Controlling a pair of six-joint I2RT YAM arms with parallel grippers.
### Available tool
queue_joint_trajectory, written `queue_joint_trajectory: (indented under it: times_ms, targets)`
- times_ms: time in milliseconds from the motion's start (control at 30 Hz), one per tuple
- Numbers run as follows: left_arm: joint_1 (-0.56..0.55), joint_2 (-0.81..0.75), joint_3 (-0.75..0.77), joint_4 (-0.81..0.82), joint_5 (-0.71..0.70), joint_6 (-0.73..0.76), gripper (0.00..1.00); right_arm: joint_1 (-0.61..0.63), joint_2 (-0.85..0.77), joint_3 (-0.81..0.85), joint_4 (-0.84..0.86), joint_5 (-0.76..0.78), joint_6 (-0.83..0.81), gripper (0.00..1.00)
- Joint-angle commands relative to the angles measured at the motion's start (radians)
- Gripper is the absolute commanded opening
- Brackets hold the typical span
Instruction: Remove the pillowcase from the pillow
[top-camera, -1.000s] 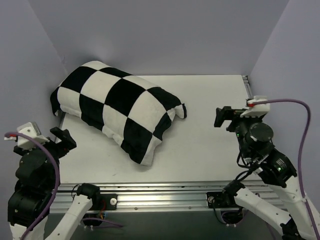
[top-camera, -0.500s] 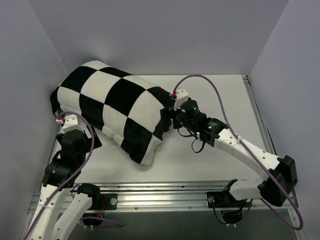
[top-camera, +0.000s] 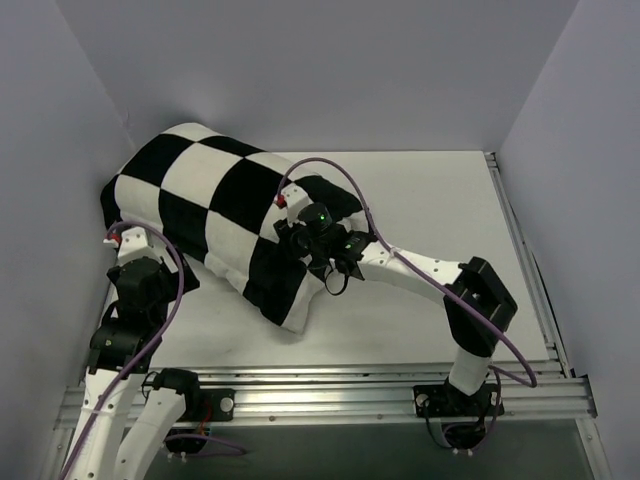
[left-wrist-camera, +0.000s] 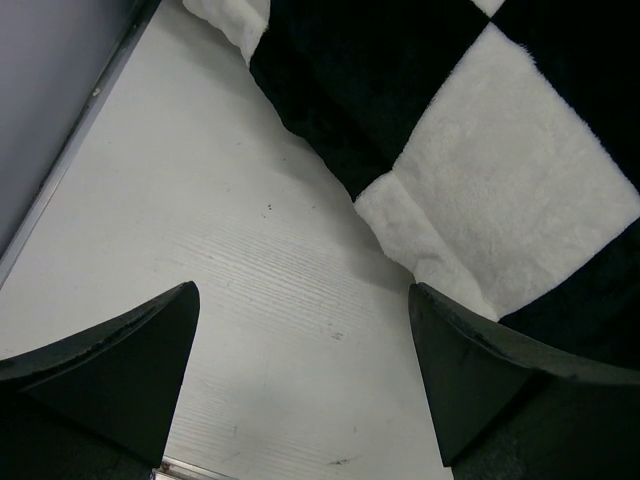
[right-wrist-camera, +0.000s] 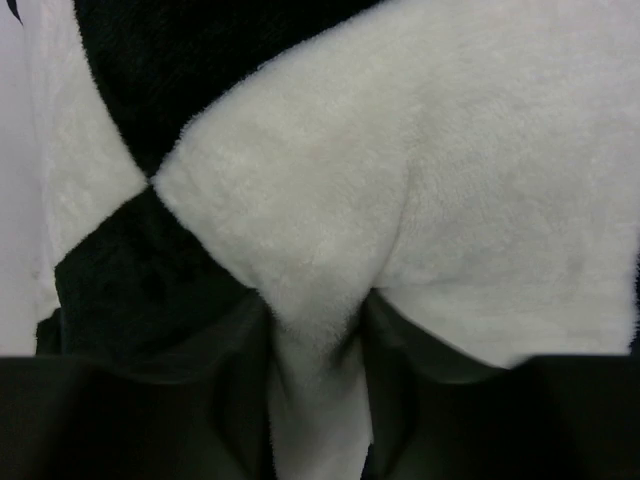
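Pale grey-lilac walls (top-camera: 320, 60) box in the white table (top-camera: 430, 200), and I see an aluminium rail (top-camera: 330, 385) running along its near edge where both arms are bolted. The pillowcase (top-camera: 215, 215), plush with big black and white squares, lies diagonally across the back-left part of the table, one end pushed up against the left wall. It looks stuffed full and I see no bare part of the pillow from any camera.

My right arm reaches across the table to the near-right part of the cover, and the right gripper (top-camera: 292, 240) sits down on the fabric there. In its wrist view the right gripper (right-wrist-camera: 315, 390) is narrowed around a raised ridge of white plush. The two dark fingers (right-wrist-camera: 235, 410) press that ridge from either side, just below the spot where black and white squares meet at a corner.

My left arm stands by the left edge of the table, with the left gripper (top-camera: 160, 275) just beside the cover's near-left side. On its wrist camera the left gripper (left-wrist-camera: 303, 330) is spread wide over bare tabletop and holds nothing. The checkered edge lies ahead of it and to the right, close by the right finger (left-wrist-camera: 500, 390); I cannot tell if they touch.
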Motion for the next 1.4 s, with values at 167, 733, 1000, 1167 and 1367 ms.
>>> queue_joint_trajectory:
  times_ms: [167,733,1000,1167,1367]
  targets:
    - [0.02,-0.009,0.008,0.064,0.017,0.009,0.94,-0.007,-0.1,-0.147,-0.025,0.194,0.056,0.0]
    - [0.066,0.035,0.009,0.07,0.068,-0.001,0.94,0.053,-0.641,-0.278,-0.619,-0.181,0.171,0.24]
    - [0.083,0.046,0.009,0.07,0.094,-0.003,0.94,0.07,-0.562,-0.051,-0.608,-0.082,0.062,0.9]
    - [0.091,0.048,0.009,0.07,0.092,-0.003,0.94,0.065,-0.323,0.208,-0.613,0.029,-0.079,0.97]
    - [0.095,0.048,0.009,0.063,0.088,-0.001,0.94,-0.03,-0.009,0.457,-0.627,-0.11,-0.219,1.0]
